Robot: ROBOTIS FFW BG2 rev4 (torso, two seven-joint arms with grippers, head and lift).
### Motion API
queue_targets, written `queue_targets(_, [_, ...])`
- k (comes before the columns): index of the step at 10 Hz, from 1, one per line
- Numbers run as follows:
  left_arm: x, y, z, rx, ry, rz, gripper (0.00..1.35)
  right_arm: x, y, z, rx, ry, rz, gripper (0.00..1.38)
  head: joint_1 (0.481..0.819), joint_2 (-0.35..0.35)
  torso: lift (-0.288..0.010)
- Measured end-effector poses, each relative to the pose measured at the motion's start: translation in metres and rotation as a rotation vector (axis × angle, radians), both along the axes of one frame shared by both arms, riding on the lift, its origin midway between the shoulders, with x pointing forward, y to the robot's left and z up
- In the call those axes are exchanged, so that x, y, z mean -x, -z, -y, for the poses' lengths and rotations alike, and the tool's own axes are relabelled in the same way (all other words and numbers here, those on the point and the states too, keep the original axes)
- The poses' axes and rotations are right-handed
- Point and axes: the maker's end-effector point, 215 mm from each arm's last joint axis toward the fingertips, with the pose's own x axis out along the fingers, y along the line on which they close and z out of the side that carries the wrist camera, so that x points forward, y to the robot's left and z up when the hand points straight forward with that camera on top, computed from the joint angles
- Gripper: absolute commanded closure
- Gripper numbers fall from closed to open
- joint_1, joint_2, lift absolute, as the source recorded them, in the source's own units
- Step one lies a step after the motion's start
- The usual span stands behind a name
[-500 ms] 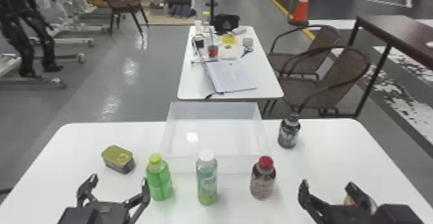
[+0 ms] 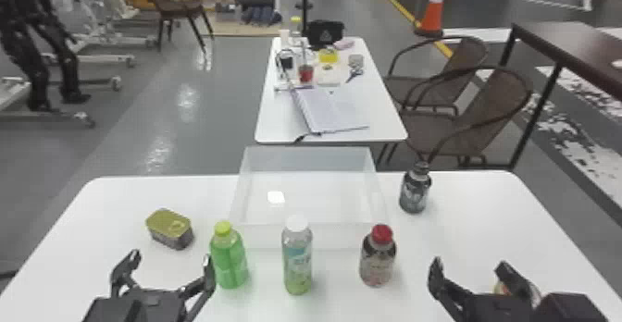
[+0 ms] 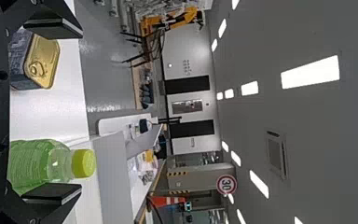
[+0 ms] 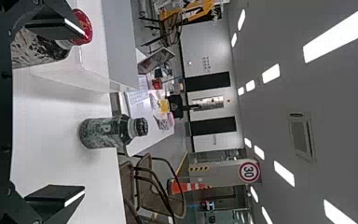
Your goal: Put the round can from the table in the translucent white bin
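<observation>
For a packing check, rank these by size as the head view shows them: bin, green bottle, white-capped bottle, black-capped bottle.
1. Bin
2. Green bottle and white-capped bottle: too alike to rank
3. Black-capped bottle

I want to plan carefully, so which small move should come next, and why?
Probably the right gripper should shift to its right, over what looks like the round can. Its fingers are open and empty, and the can shows partly hidden behind the outer finger, not between the two.
</observation>
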Motion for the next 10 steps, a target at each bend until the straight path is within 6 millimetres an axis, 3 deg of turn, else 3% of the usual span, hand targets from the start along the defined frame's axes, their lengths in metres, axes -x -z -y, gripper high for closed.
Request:
queue_targets(4, [0.001, 0.001, -0.001, 0.002, -0.001, 0.0, 0.15, 0.001, 0.002, 0.001, -0.016, 0.012, -0.001, 0.13, 0.549, 0.0, -0.1])
queue_targets(8, [0.002, 0.002, -0.003, 0.003, -0.004, 0.002, 0.15, 0.022, 0.023, 0.049, -0.037, 0.236, 0.004, 0.13, 0.549, 0.0, -0.1])
queue_targets(10, [0.002, 0.002, -0.003, 0.005, -0.004, 0.002, 0.15, 0.031, 0.053, 0.061, -0.069, 0.276, -0.048, 0.13, 0.549, 0.0, -0.1])
